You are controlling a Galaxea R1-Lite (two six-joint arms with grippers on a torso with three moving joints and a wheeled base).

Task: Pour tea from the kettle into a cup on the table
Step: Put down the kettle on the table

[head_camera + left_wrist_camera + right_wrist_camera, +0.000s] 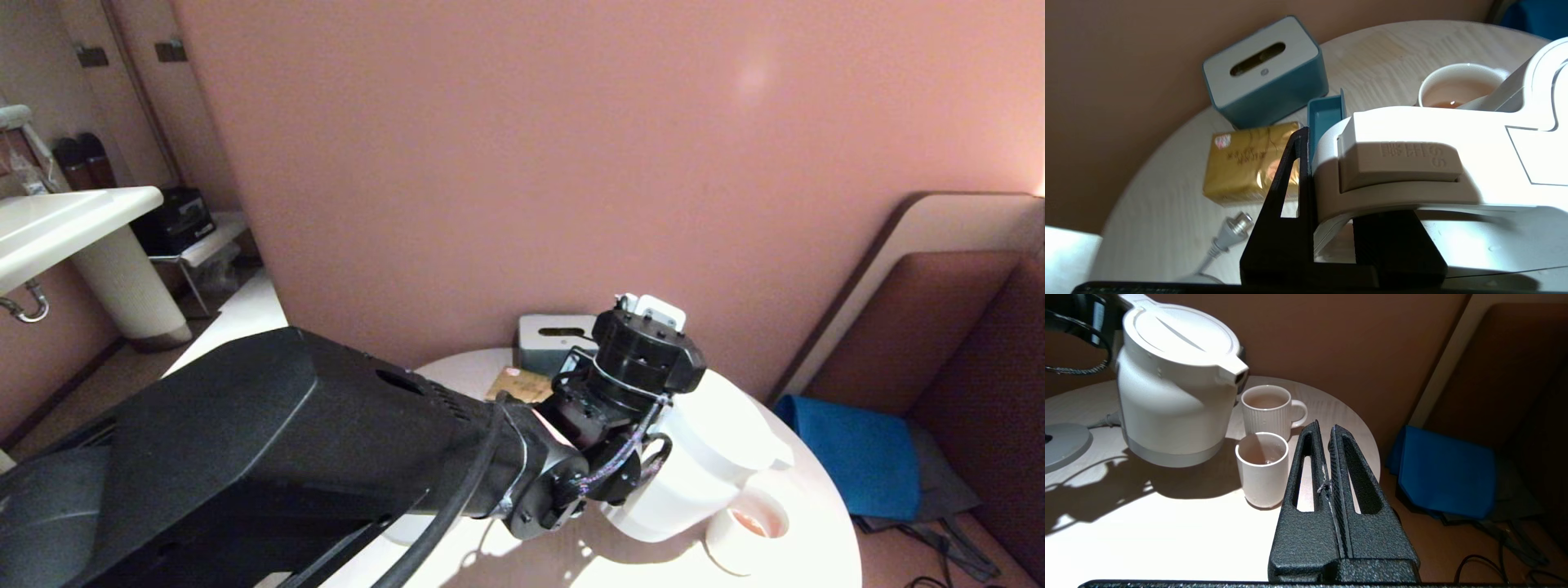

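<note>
One kettle (1171, 388), two drinking vessels and two grippers show around a single round table (1147, 522). The kettle is white with a flat lid and a grey base band; it is tipped toward the plain handleless cup (1262, 469), its spout above and just beside the cup's rim. The left gripper (1331, 212) is clamped on the kettle's loop handle (1396, 163), one black finger (1286, 196) pressed against the handle's side and the other beneath it. The right gripper (1329, 486) hangs off the table's edge near the cup, its two fingers pressed together with nothing between them. The cup holds a shallow pool of reddish-brown tea (1453, 96); behind it, a ribbed white mug (1269, 412) with a side handle also holds pale liquid. The two vessels stand near each other close to the table's right rim, the cup nearer that rim's front. At the back of the table, against the wall (571, 163), sit one blue-grey tissue box (1265, 69), one small blue tray (1325, 110) and one gold packet (1249, 163), just beside one another. The kettle's plug (1237, 228) lies loose on the tabletop near the packet, and its grey round base (1063, 443) sits apart from the kettle. A wide bare stretch of tabletop lies in front of the kettle. A blue cloth (1445, 473) lies below the table's right side.
</note>
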